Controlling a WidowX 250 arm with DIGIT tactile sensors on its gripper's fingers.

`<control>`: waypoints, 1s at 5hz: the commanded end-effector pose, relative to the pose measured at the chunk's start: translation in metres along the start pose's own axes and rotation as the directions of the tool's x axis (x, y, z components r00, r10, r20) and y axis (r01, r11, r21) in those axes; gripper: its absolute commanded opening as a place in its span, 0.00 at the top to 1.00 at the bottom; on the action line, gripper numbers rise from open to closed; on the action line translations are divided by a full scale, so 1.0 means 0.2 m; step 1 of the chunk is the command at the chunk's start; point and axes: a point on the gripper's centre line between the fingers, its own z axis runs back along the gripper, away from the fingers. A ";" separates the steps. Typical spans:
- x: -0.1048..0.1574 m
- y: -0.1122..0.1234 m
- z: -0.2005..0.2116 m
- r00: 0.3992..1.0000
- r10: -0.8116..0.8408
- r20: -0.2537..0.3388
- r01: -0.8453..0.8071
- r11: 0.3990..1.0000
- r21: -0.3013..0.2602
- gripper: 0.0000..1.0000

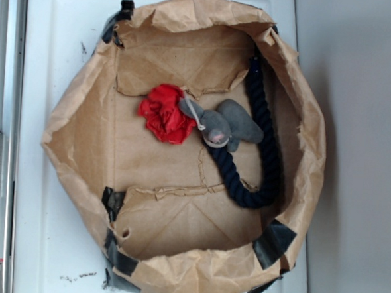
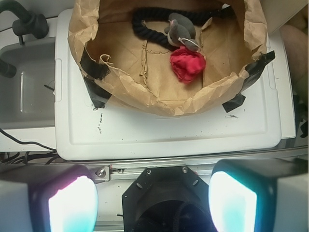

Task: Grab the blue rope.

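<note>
only the wrist view shows the gripper (image 2: pixel 152 198), jaws spread wide; the exterior view shows the whole rope (image 1: pixel 261 157) curve.

Bright, even room light, both views slightly soft.
The white lid (image 1: pixel 69 39) glared palely; the wrist view's near fingertips (image 2: pixel 72 205) were blurred and glowing.

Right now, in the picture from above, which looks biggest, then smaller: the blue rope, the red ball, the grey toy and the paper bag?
1. paper bag
2. blue rope
3. and 4. grey toy and red ball: too alike to rank.
</note>
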 end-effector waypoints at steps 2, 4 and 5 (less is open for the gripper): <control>0.22 -0.02 -0.06 0.999 -0.051 -0.015 0.051 0.999 -0.007 0.00; 0.42 0.00 -0.04 0.994 -0.104 -0.033 0.101 0.992 -0.071 0.00; 0.42 0.00 -0.04 0.994 -0.104 -0.033 0.101 0.992 -0.071 0.00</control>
